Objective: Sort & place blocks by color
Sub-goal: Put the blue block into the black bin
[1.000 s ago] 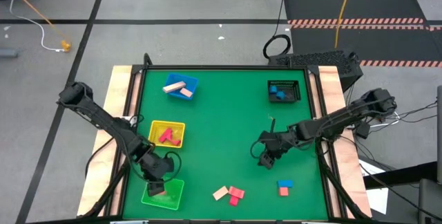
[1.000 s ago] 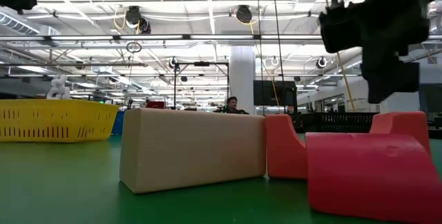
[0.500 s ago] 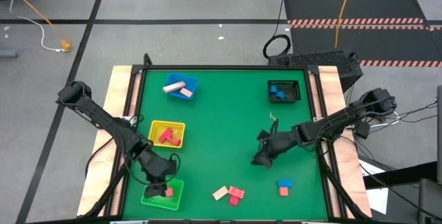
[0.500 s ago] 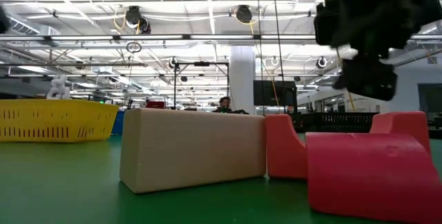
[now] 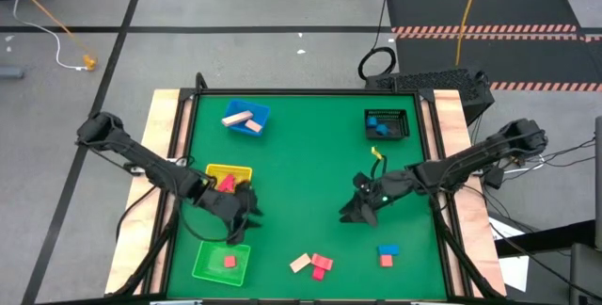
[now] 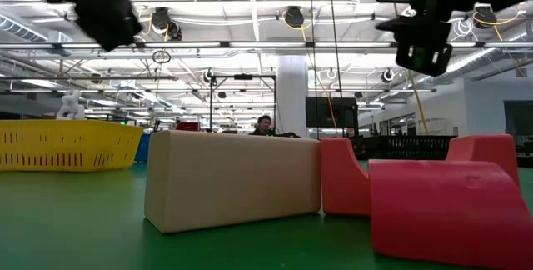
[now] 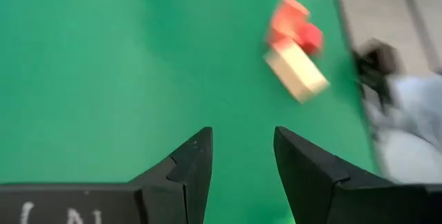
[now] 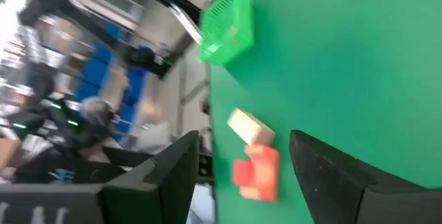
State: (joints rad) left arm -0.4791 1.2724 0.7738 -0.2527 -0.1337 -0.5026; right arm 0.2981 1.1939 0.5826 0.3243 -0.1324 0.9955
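Observation:
My left gripper (image 5: 241, 213) hovers open over bare mat between the yellow tray (image 5: 229, 181) and the green tray (image 5: 209, 265); its wrist view (image 7: 243, 160) looks toward a tan block (image 7: 298, 76) and red blocks (image 7: 293, 23). One red block (image 5: 229, 262) lies flat in the green tray. My right gripper (image 5: 356, 209) hangs open above mid-table, holding nothing (image 8: 238, 172). A tan block (image 5: 300, 264) and red blocks (image 5: 322, 265) sit on the mat near the near edge. A blue block (image 5: 388, 248) and a red one (image 5: 387, 261) lie to their right.
The blue tray (image 5: 247, 119) at the far left holds a tan and a pink block. The black mesh basket (image 5: 387, 124) at the far right holds a blue block. The yellow tray holds red blocks. Bare green mat (image 5: 301, 173) lies between the arms. A person (image 6: 265, 126) shows in the room behind the table.
My left gripper has left the green tray, moving toward the far edge and the table's right to a spot beside the yellow tray. A red block now shows in the green tray where it stood. My right gripper has risen and turned slightly.

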